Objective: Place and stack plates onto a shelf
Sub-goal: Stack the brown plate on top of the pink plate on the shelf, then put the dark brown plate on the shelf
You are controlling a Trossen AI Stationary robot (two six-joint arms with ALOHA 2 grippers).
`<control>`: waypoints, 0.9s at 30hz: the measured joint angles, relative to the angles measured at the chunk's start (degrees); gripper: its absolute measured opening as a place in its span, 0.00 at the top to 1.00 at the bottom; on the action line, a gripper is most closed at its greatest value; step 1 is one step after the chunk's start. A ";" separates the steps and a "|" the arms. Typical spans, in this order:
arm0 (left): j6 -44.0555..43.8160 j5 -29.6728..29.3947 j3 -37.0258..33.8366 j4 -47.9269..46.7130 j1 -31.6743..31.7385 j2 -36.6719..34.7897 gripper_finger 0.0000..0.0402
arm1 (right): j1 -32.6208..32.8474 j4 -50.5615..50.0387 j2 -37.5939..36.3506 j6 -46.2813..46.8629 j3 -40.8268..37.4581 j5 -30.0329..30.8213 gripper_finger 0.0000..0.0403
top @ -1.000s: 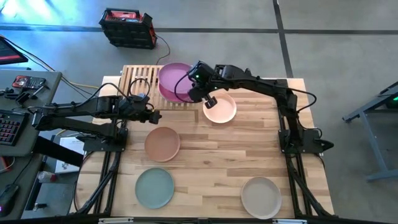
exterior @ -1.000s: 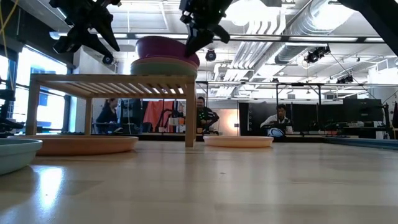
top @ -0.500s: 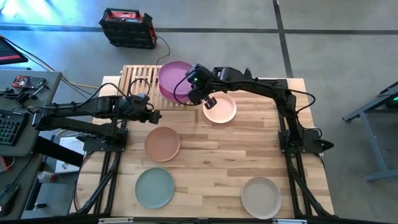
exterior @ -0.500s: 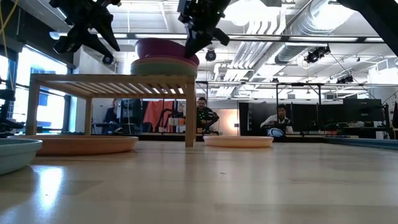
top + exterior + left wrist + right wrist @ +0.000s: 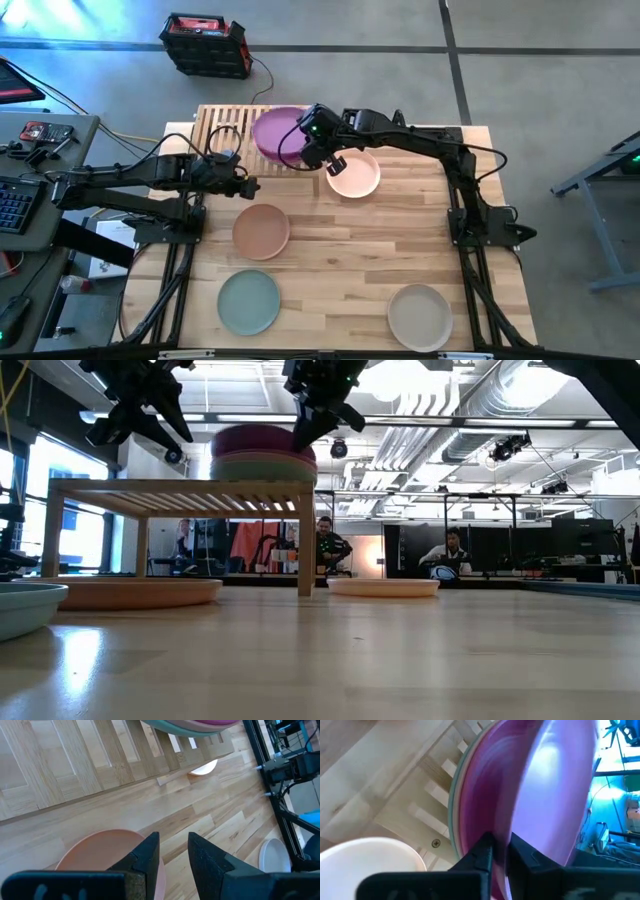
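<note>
On the counter (image 5: 340, 250), the shelf (image 5: 225, 135) carries a stack; the right end effector (image 5: 312, 135) pinches the purple plate's (image 5: 275, 132) rim atop it. Released off-centre, it could slide off. Left end effector (image 5: 248, 186) waits, parted.

Purple plate (image 5: 278, 132) atop stacked plates on slatted shelf (image 5: 222, 128)

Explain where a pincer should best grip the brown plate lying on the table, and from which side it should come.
Grip the brown plate at its raised rim, one finger inside and one outside. It lies flat and shallow on the table, so only the rim offers a hold. Come from above at the edge nearest the left pincer, probably the easiest reach; nothing crowds that side.
</note>
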 joint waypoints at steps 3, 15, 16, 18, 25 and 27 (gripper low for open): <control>0.04 0.00 0.00 0.00 0.00 0.00 0.78 | 0.02 -0.06 -0.02 0.01 0.00 0.07 0.91; -0.04 0.00 0.00 0.00 0.00 0.00 0.78 | 0.34 0.81 -0.02 0.39 0.00 4.80 0.83; -0.04 0.00 0.00 0.00 0.00 0.00 0.78 | 0.53 0.35 -0.04 0.40 0.00 5.79 0.83; 0.46 0.01 0.00 0.00 0.00 0.00 0.78 | 0.92 -0.58 -0.13 0.38 0.00 6.39 0.83; 1.47 0.02 0.00 -0.02 0.00 0.00 0.78 | 2.85 -0.13 -0.24 2.17 0.00 7.04 0.83; 2.14 0.01 0.00 -0.02 0.00 0.00 0.78 | 3.07 0.00 -0.24 3.99 0.00 7.02 0.83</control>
